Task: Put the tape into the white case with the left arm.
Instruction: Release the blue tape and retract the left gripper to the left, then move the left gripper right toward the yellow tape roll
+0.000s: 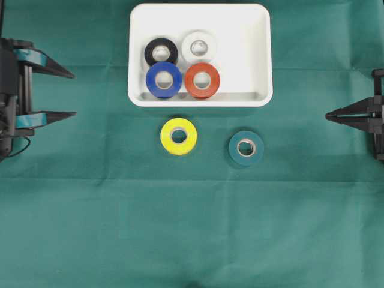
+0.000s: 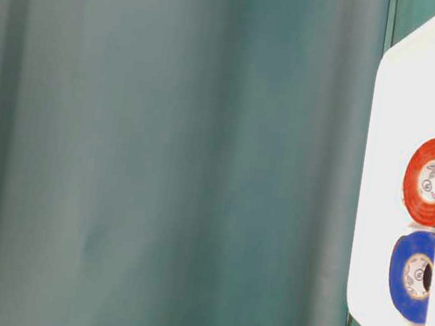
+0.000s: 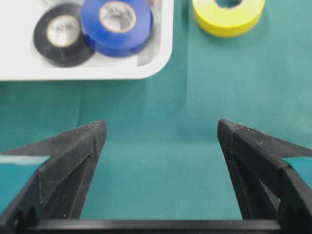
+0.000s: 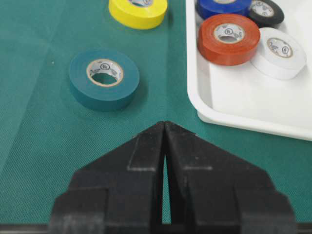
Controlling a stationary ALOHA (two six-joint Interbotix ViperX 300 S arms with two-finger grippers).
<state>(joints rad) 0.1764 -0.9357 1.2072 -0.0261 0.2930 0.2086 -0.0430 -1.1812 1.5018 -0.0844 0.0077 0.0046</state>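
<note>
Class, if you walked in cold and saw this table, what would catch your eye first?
The white case at the top centre, holding black, white, blue and red tape rolls. Just below it, a yellow roll and a teal roll lie loose on the green cloth.

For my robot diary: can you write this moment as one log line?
left gripper: open, empty | right gripper: shut | white case: four rolls | yellow tape, teal tape: outside
</note>
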